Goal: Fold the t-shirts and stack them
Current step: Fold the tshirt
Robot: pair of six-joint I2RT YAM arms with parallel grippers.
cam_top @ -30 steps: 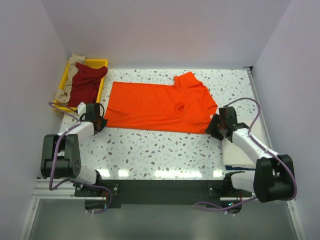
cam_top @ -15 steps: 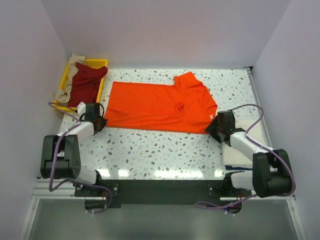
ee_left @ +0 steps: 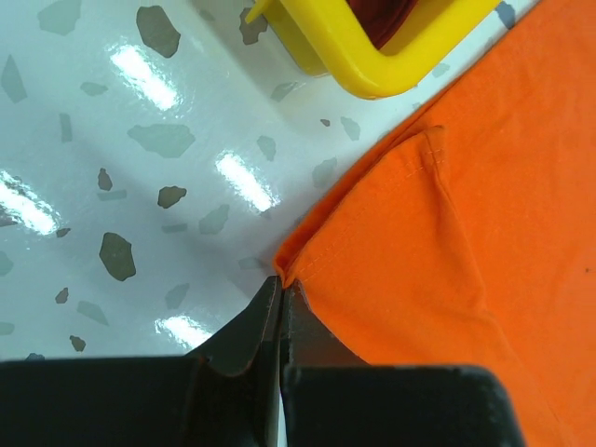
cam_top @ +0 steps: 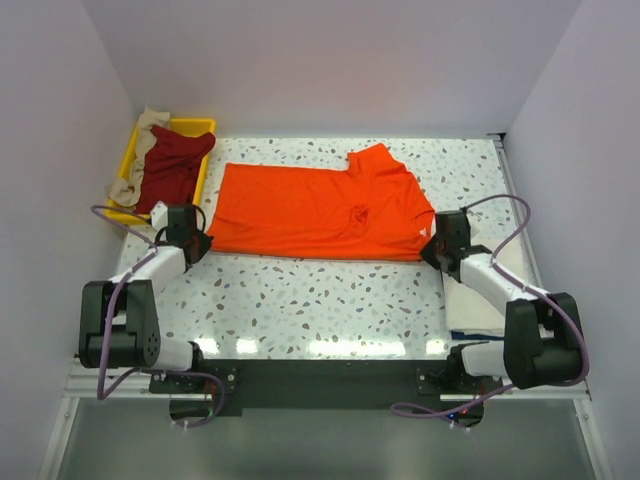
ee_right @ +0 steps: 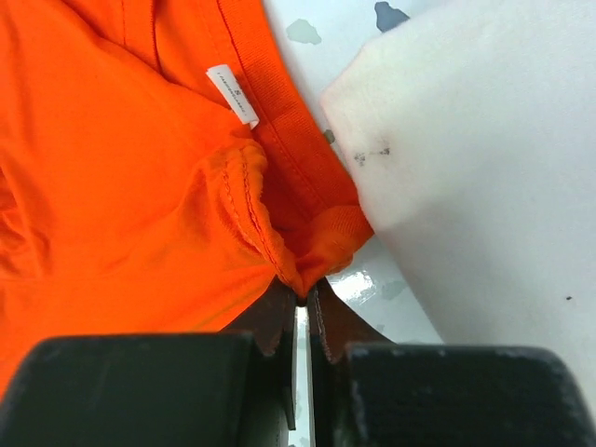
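I see orange t-shirt (cam_top: 310, 212) flat on worktop (cam_top: 330, 300), toward far edge; left end effector (ee_left: 279, 296) pinching its near-left hem corner; right end effector (ee_right: 302, 300) pinching its bunched cloth near right edge

Work surface: white table (cam_top: 330, 290) flecked with grey and brown terrazzo chips, glossy, with bright light reflections along its near edge. Yellow plastic tray (cam_top: 193, 124) stands at the far left corner of the table, close to the left wall (cam_top: 50, 150); the left wrist view shows its rounded corner resting flat on the surface. Enclosure: plain pale walls at left, rear and right. A black base plate (cam_top: 320, 378) runs along the near edge, set on an aluminium frame rail (cam_top: 78, 375)
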